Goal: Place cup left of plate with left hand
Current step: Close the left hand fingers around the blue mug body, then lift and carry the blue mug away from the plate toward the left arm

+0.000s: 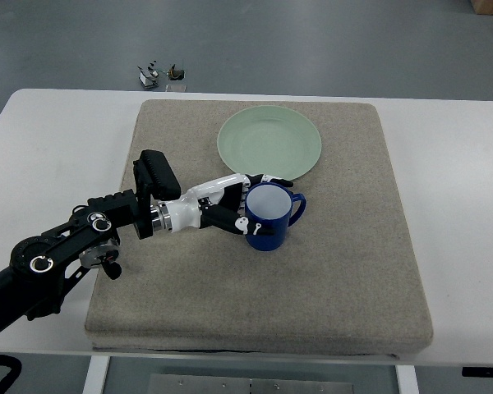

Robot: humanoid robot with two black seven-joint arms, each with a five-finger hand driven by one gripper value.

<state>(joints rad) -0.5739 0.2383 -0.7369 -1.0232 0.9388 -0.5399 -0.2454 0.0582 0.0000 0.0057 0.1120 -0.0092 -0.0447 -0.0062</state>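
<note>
A white rectangular surface (57,139) carries a thick beige fabric mat (345,271) that covers most of its middle. On the far half of the mat lies a round pale green plate (269,143), flat and bare. Just in front of the plate, toward the robot's side, stands a dark blue glazed cup (268,226) with a white interior, upright on the mat, its handle turned toward the right. The cup's rim sits close to the near edge of the plate but the two are apart; the cup is below the plate's middle in the view, not off to its left.

The left arm comes in from the lower left corner, a black jointed structure crossing the surface's edge and the mat's left side. Its left hand (230,209), white and black with slender fingers (267,178), is wrapped around the cup from the left: some fingers curve along the far side of the cup, near the plate, while the thumb lies against the near side of the wall. The hand is closed on the cup, gripping its body rather than its handle.

Beyond the far edge of the surface, on the grey floor (329,41), lie a few small metal clips (160,75), too small to make out further.
</note>
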